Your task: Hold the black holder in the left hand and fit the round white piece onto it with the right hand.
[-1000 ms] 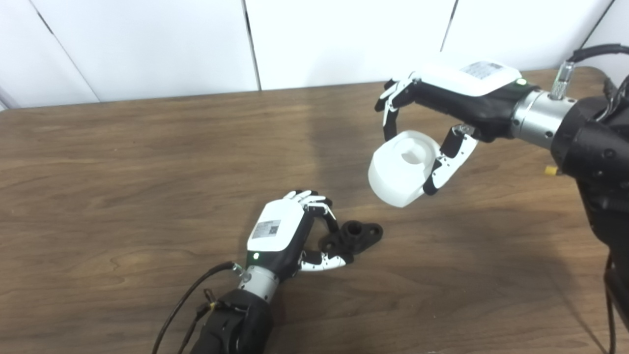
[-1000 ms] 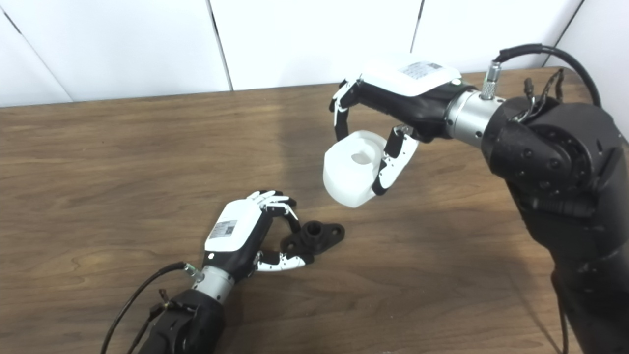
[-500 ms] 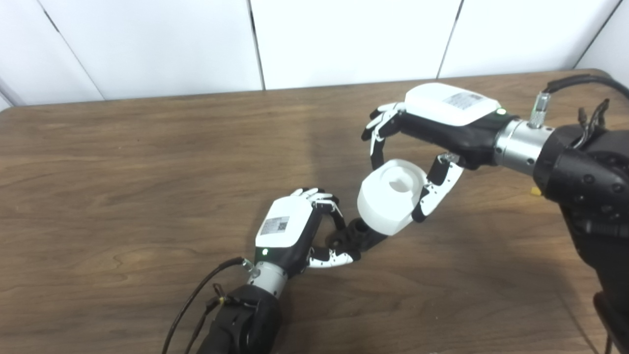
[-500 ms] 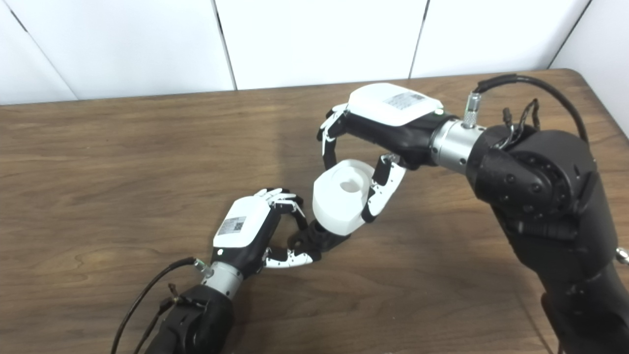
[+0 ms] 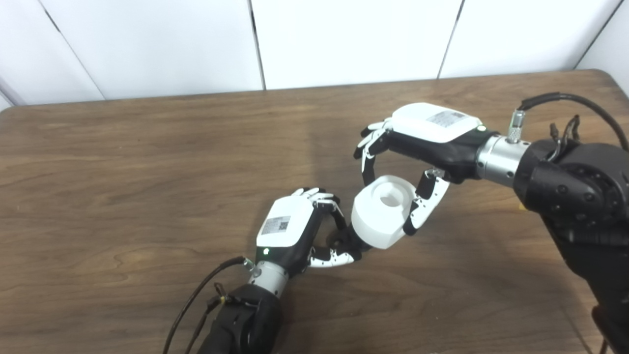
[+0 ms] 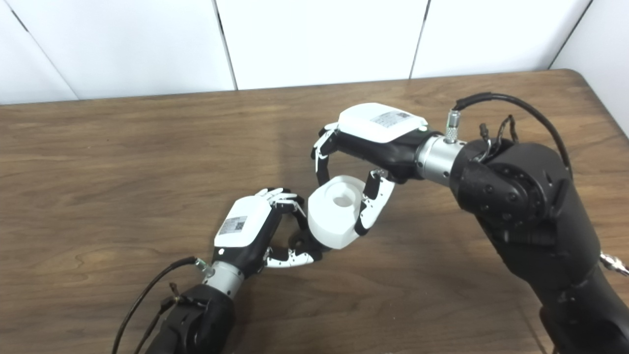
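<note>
On the wooden table (image 5: 123,162), seen by the left eye, the left hand (image 5: 295,228) pinches the black holder (image 5: 344,240) between fingers and thumb, while the right hand (image 5: 417,147) grips the round white piece (image 5: 378,219) directly over it. From the right eye, the piece covers most of the holder; seating looks unfinished, with a final press likely remaining.

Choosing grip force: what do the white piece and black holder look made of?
White piece: likely plastic, matte and slightly translucent with soft edges, maybe 3D-printed. Black holder: dull black, probably plastic too; mostly hidden, so unsure.
</note>
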You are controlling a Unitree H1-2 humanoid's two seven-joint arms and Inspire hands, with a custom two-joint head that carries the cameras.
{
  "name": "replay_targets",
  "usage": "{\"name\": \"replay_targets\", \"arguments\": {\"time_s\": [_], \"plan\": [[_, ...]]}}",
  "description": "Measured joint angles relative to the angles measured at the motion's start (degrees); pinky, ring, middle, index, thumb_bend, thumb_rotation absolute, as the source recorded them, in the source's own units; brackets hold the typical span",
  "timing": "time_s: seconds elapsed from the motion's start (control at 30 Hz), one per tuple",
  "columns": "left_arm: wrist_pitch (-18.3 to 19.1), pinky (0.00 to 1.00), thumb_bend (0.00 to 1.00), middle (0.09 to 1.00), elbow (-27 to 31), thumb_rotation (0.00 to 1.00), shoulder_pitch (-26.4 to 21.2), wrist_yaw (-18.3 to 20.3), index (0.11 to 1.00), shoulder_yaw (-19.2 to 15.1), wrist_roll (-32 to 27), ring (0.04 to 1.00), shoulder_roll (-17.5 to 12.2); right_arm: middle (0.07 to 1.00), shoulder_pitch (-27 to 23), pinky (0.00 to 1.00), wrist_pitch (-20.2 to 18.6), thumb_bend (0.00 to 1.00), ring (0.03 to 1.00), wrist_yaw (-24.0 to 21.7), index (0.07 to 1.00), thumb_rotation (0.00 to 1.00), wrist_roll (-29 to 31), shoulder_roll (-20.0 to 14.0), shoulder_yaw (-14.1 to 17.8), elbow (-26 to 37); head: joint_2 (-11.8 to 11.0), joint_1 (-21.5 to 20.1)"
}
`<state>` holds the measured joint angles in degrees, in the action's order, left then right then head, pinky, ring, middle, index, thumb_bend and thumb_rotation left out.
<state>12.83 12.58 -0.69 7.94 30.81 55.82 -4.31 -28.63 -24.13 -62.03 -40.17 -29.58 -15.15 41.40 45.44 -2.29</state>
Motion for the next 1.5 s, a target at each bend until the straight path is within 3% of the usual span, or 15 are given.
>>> {"name": "replay_targets", "arguments": {"time_s": [0.5, 0.8, 1.1, 1.5], "plan": [[0.5, 0.91, 0.52, 0.788, 0.0, 0.06, 0.0, 0.2, 0.486, 0.3, 0.7, 0.874, 0.5, 0.803, 0.0, 0.93, 1.7, 0.52, 0.925, 2.4, 0.483, 0.14, -1.0, 0.9, -1.9, -2.1, 1.0, 1.2], [1.3, 0.91, 0.52, 0.792, 0.1, 0.06, -0.3, 0.8, 0.486, 0.6, 1.3, 0.878, 0.8, 0.797, 0.0, 0.86, 2.9, 0.52, 0.916, 2.8, 0.483, 0.14, -1.5, 0.9, -2.8, -2.7, 1.1, 1.8], [1.6, 0.91, 0.52, 0.792, 0.2, 0.06, -0.5, 1.2, 0.486, 0.7, 1.9, 0.873, 1.0, 0.807, 1.1, 0.88, 4.1, 0.53, 0.927, 3.2, 0.483, 0.14, -2.2, 0.9, -3.6, -3.0, 1.2, 1.8], [2.0, 0.91, 0.52, 0.791, 0.2, 0.06, -0.5, 1.3, 0.486, 0.7, 1.9, 0.875, 1.2, 0.805, 1.8, 0.86, 5.9, 0.53, 0.922, 5.7, 0.482, 0.14, -3.6, 2.8, -4.5, -4.3, 1.1, 1.8]]}}
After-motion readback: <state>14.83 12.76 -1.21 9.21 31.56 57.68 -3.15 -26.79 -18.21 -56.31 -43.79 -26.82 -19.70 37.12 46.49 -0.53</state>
